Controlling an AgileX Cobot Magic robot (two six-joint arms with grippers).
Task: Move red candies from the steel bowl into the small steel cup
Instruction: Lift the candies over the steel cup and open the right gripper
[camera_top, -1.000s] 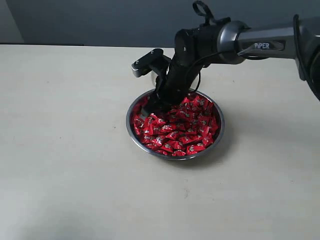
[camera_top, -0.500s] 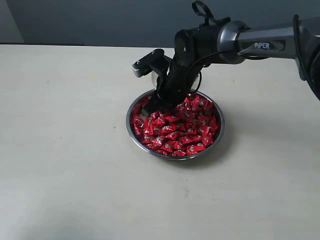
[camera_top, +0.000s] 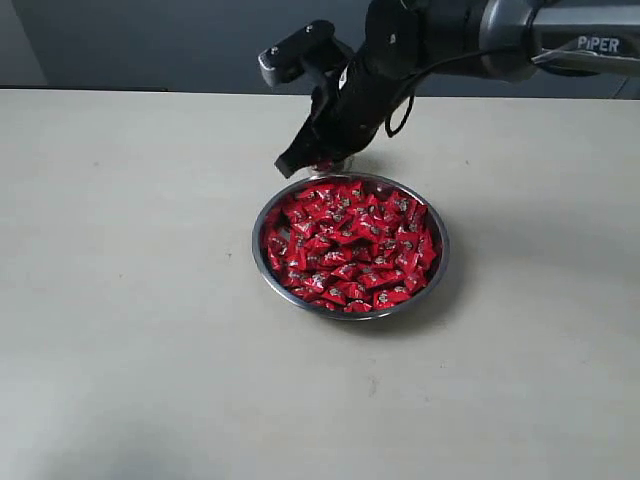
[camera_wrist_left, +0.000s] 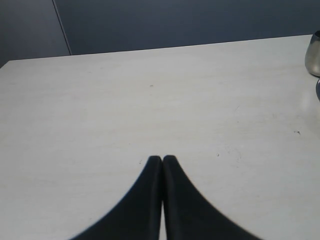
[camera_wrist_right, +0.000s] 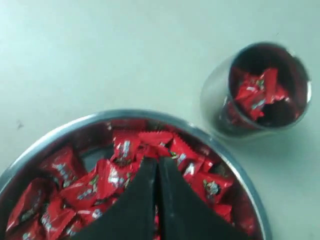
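The steel bowl (camera_top: 262, 250) sits mid-table, heaped with red candies (camera_top: 350, 245). My right gripper (camera_top: 288, 165) hangs shut just above the bowl's far-left rim. In the right wrist view its fingertips (camera_wrist_right: 156, 161) are pressed together over the candies (camera_wrist_right: 65, 170) inside the bowl's rim (camera_wrist_right: 240, 175). A red wrapper shows right at the tips; I cannot tell whether it is pinched. The small steel cup (camera_wrist_right: 257, 90) stands upright just beyond the bowl with a few red candies in it; the arm mostly hides the cup (camera_top: 332, 164) in the exterior view. My left gripper (camera_wrist_left: 162, 159) is shut and empty over bare table.
The pale table (camera_top: 130, 300) stretches wide on every side of the bowl. A dark wall (camera_top: 180, 40) runs behind its far edge. The cup (camera_wrist_left: 313, 55) shows at the edge of the left wrist view.
My right gripper closed among the candies at the bowl's left side, then rose out of the bowl and moved back toward the cup. The bowl stayed put.
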